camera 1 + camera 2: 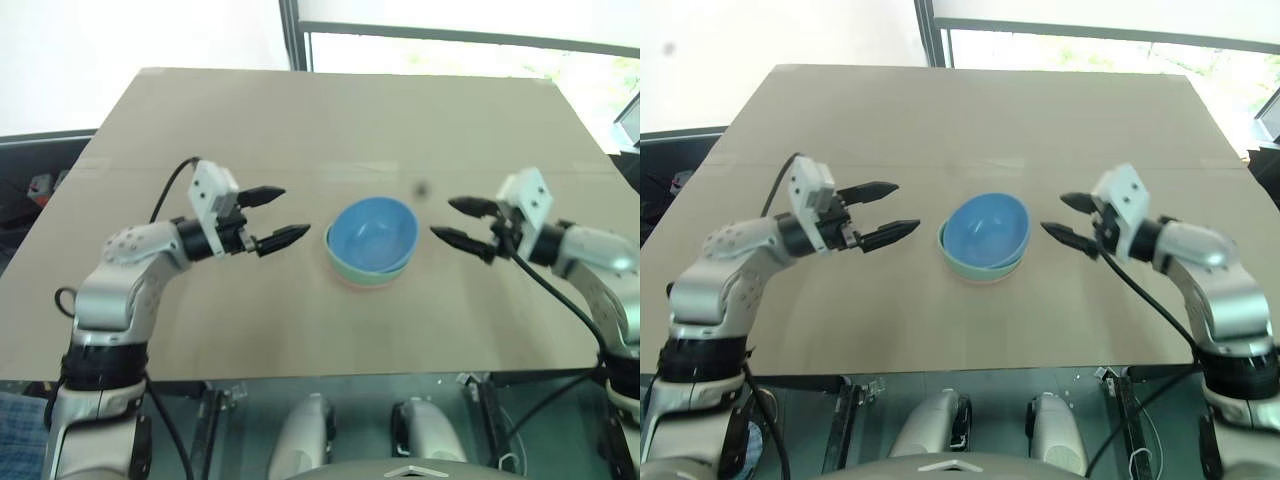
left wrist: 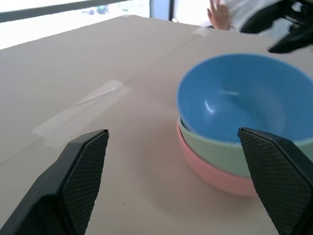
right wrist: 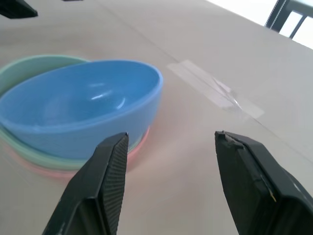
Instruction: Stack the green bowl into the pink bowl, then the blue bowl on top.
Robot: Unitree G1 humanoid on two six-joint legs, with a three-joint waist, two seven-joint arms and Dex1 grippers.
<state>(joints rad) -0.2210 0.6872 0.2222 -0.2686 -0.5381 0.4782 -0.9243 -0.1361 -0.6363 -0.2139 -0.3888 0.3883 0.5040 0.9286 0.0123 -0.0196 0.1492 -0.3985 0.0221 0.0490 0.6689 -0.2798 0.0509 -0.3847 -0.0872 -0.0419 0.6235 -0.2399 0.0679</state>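
Blue bowl (image 1: 373,233) sitting tilted in the green bowl (image 1: 352,267), itself nesting in the pink bowl (image 2: 215,174), stack resting mid-table (image 1: 300,130), lying between the left hand (image 1: 272,217) and right hand (image 1: 458,222), both hovering apart from it, fingers spreading open, gripping nothing

Silver-grey rounded arm shells with black joint rings are seen. A white box-shaped camera block is mounted on each wrist, and a black cable, probably the camera's, is looped alongside. The pointed black fingers (image 2: 83,171) are cross-hatched.

Bare table (image 1: 300,130) all around the stacked bowls (image 1: 371,240).
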